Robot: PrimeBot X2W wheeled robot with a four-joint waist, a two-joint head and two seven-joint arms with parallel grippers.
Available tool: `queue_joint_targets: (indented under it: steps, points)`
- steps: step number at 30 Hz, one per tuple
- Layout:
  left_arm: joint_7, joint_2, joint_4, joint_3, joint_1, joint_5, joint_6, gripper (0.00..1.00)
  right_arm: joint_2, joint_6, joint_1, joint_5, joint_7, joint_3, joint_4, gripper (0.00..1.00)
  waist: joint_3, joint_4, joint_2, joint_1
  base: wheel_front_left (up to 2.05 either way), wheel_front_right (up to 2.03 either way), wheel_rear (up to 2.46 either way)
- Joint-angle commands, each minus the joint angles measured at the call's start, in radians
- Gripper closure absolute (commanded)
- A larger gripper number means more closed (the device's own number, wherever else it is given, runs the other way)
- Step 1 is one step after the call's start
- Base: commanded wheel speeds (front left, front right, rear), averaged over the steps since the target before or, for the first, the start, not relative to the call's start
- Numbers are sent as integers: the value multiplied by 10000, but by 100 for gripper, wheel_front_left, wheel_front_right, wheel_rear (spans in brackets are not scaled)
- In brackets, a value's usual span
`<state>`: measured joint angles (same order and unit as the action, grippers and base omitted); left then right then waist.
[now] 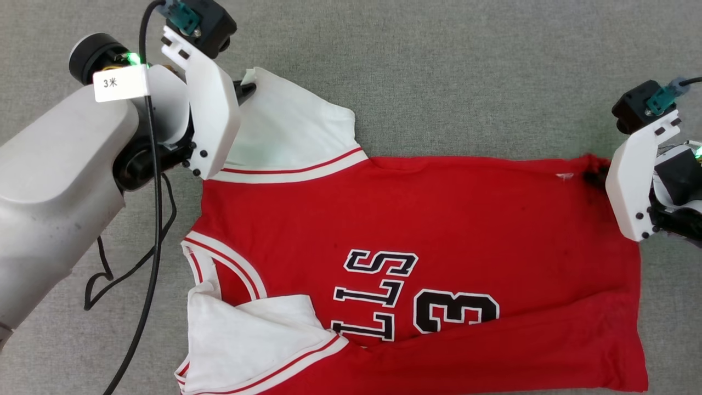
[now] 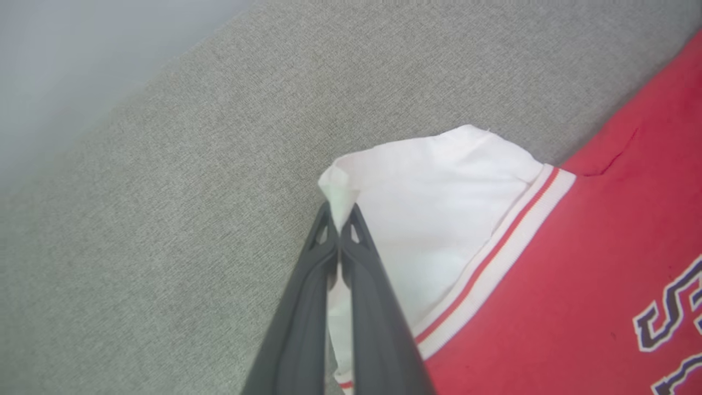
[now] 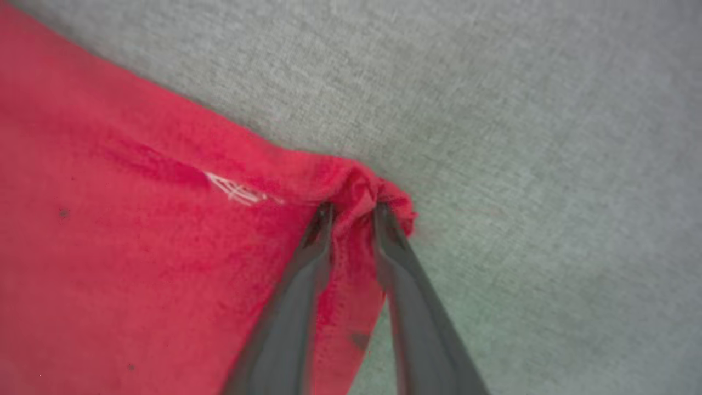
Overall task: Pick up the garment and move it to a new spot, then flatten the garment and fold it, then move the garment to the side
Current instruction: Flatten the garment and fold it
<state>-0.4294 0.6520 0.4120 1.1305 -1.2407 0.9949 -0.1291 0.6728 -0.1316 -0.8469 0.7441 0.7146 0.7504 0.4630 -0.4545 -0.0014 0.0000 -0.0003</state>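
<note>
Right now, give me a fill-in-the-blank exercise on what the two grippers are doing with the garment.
1. The left gripper pinches the tip of a ____ sleeve.
2. The right gripper pinches a bunched ____ corner of the garment.
3. The garment lies on a ____ cloth surface.

Missing words: white; red; grey.

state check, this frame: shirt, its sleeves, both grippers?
garment: flat on the grey surface, print up, partly folded.
far sleeve: spread out, tip pinched.
near sleeve: folded in over the chest lettering.
left gripper: shut on the far sleeve's tip.
right gripper: fingers clamping the bunched red hem corner.
</note>
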Motion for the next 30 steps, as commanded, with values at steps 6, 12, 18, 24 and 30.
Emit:
queue_joint_targets:
  steps: [6, 12, 18, 24, 30]
  points:
    - [533, 314, 57, 130, 540, 230, -8, 100, -318, 19, 425, 213, -1980, -34, 638, 100, 817, -171, 0, 3, 0, 0, 0]
    - [1164, 914, -525, 191, 1561, 405, 123, 100, -163, 17, 1101, 439, -3438, -24, 434, 100, 1817, -203, 0, 3, 0, 0, 0]
    - [1585, 1732, -1755, 269, 2724, 607, 656, 100, 50, 17, 2053, 610, -4333, -194, 130, 100, 2655, -92, 0, 3, 0, 0, 0]
    - [1875, 2527, -3158, 525, 4054, 856, 1344, 100, 372, 17, 3250, 751, -4662, -423, -479, 100, 3335, -9, 0, 3, 0, 0, 0]
    - [2185, 3277, -4415, 767, 5404, 1169, 2124, 100, 687, 17, 4613, 800, -4719, -928, -1284, 100, 3672, 43, 0, 3, 0, 0, 0]
